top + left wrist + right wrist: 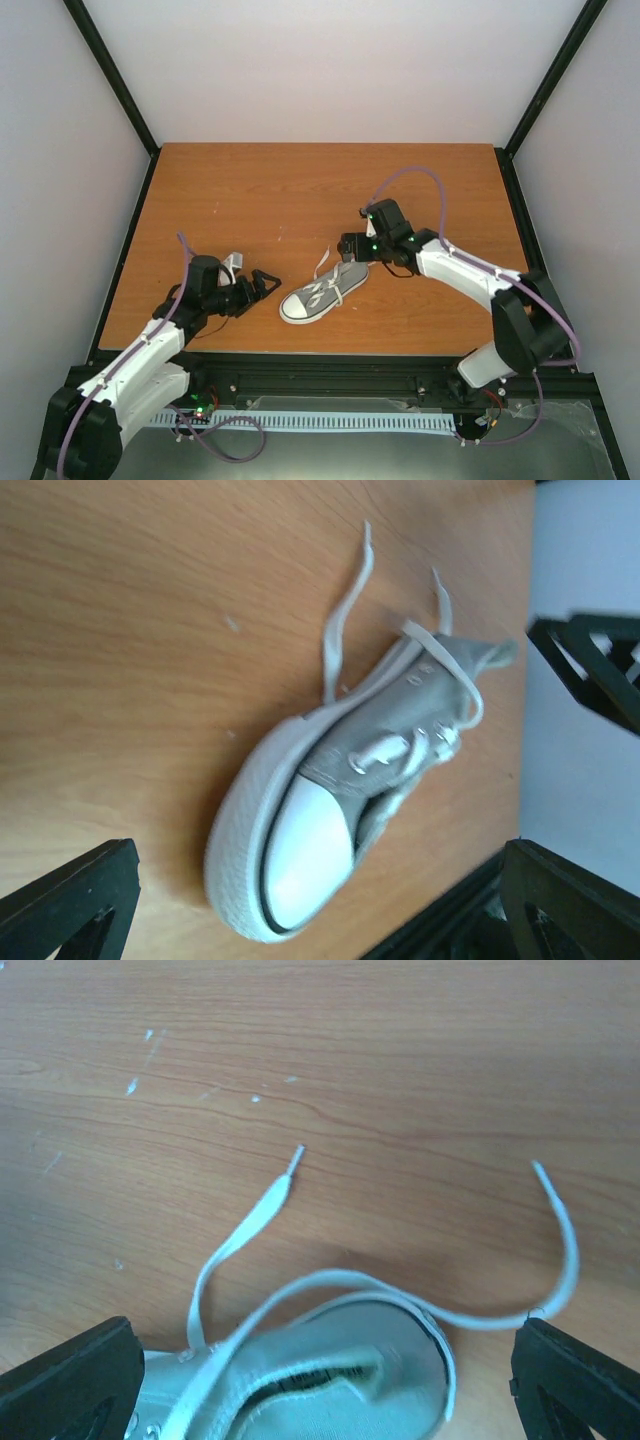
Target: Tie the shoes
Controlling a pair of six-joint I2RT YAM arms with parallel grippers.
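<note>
Grey sneaker [322, 292] is lying untied between left gripper [268, 283] and right gripper [347, 247]; both are gaping wide, empty (left wrist view is showing its toe cap [305, 850]; right, only heel [400, 1355] and laces [240, 1235]).

In your right wrist view, the right gripper [322, 1360] stands wide apart, with its black fingers [70, 1385] filling the two lower corners. Between them, at bottom centre, you see the heel end of the grey shoe [340, 1390]. One white lace [240, 1230] runs up and right to a tip on the wooden table [420, 1050]. The second lace [570, 1250] arches right, just beside the lower-right finger. Pale specks [132, 1085] dot the upper left.
</note>
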